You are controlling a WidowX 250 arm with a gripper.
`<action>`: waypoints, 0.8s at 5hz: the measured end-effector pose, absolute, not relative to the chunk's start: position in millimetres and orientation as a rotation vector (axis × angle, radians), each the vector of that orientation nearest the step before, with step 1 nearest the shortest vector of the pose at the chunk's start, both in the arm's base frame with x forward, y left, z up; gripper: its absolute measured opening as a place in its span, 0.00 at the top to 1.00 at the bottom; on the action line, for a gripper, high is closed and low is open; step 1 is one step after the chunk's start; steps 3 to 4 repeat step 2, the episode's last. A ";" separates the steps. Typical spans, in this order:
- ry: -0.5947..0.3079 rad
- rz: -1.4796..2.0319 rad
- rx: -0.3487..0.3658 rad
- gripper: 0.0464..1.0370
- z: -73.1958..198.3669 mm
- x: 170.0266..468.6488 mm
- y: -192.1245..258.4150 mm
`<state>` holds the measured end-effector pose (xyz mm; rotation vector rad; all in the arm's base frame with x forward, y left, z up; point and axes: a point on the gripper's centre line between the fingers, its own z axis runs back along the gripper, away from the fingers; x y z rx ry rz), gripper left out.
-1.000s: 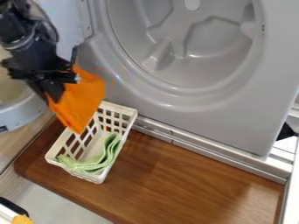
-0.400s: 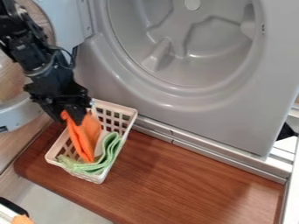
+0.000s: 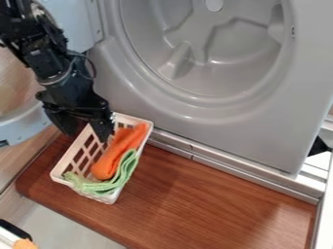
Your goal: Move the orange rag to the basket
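One orange rag point(image 3: 120, 151) is found in the camera view, folded into a long bundle inside the white basket point(image 3: 67, 158). One green cloth point(image 3: 120, 176) lies in the same basket, touching the rag and bunched toward the near end. The basket stands upright on the wooden bench point(image 3: 195, 194), beside the grey machine point(image 3: 221, 138) with its round recess. The black end effector point(image 3: 88, 135) is at the basket's far left corner, fingers spread, gripping nothing. The rag lies apart from the fingers.
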<state>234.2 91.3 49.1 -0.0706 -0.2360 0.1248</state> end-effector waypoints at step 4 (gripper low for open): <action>-0.210 0.050 -0.035 0.04 69.2 241.7 53.7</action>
